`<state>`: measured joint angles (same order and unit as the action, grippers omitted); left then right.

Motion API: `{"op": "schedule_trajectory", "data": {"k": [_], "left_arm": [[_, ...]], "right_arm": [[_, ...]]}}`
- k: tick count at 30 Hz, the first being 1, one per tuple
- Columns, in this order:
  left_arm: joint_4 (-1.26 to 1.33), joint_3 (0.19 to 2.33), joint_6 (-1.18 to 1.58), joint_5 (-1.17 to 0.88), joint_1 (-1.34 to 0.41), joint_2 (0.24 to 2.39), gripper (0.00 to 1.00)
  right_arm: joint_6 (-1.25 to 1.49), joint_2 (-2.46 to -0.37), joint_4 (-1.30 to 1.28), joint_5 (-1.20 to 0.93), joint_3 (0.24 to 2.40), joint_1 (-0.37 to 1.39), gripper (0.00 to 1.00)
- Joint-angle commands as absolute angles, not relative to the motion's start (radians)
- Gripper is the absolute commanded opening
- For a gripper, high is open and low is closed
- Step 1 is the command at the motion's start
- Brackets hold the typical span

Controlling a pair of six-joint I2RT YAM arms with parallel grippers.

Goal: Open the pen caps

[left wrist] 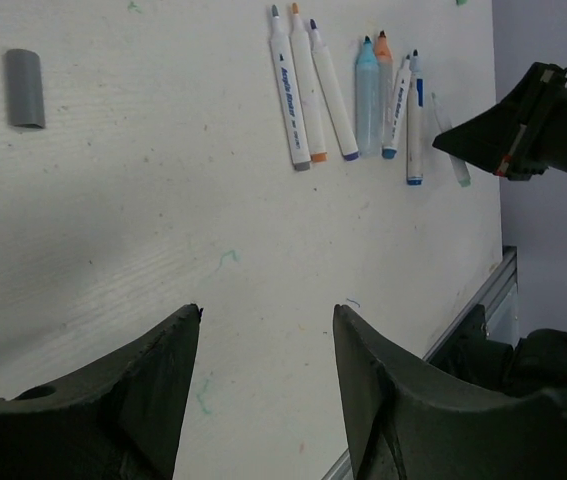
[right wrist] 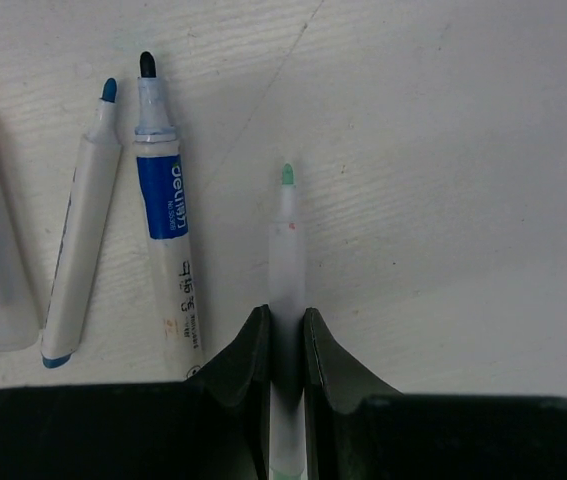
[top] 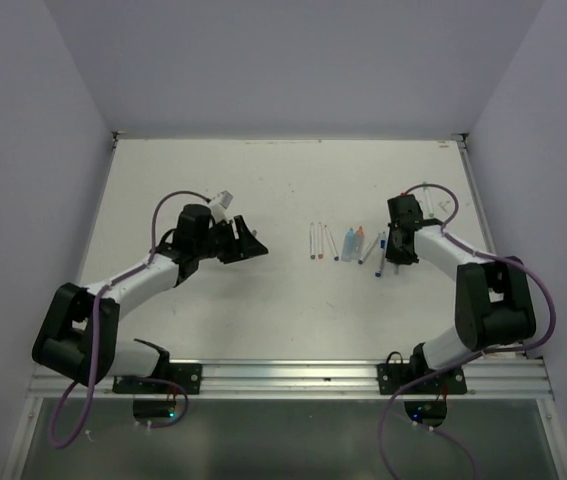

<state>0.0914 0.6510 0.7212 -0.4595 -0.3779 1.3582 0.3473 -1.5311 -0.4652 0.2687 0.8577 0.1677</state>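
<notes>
Seen from above, the left end effector (top: 253, 245) hung over the white bench (top: 203, 330), well apart from the row of pens (top: 338, 242) at mid-bench. The right end effector (top: 396, 258) sat at the right end of that row. In that view the pens were only thin slivers, and I could not tell how either pair of fingers stood.

The left wrist camera showed its own 2 fingers (left wrist: 133, 410) spread wide over scuffed bench. Beyond them the row was clearer: slim white barrels lying side by side with their nibs bare. Their far ends were grey, orange, purple and blue, and a fatter light-blue piece lay among them. Only this view showed a stubby grey cap (left wrist: 23, 88), lying alone and well apart from the row, at the upper left of the picture. It also showed the right end effector from the side, at the row's far end.

The right wrist camera settled the other state. Its fingers were pressed together on a pale green-tipped pen (right wrist: 286, 230), pinching the barrel, with the bare nib pointing away. Just left of it lay a blue-labelled pen (right wrist: 168, 250) with a dark nib. Next to that lay a blue-tipped pen (right wrist: 83, 250). A translucent, orange-topped piece was cut off at the left edge.
</notes>
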Motion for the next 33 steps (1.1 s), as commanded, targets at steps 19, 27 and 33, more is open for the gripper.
{"op": "schedule_trajectory", "data": {"k": [19, 27, 33], "left_arm": [[0.106, 0.669, 0.681, -0.560, -0.393, 1.227, 0.61], [0.100, 0.661, 0.672, -0.569, -0.393, 1.221, 0.61], [0.133, 0.650, 0.689, -0.583, -0.393, 1.224, 0.61]], "right_arm": [[0.327, -1.572, -0.433, 0.176, 0.910, 0.163, 0.27], [0.331, -1.480, -0.480, 0.291, 0.991, 0.163, 0.30], [0.299, -1.578, -0.534, 0.400, 1.170, 0.146, 0.30]]}}
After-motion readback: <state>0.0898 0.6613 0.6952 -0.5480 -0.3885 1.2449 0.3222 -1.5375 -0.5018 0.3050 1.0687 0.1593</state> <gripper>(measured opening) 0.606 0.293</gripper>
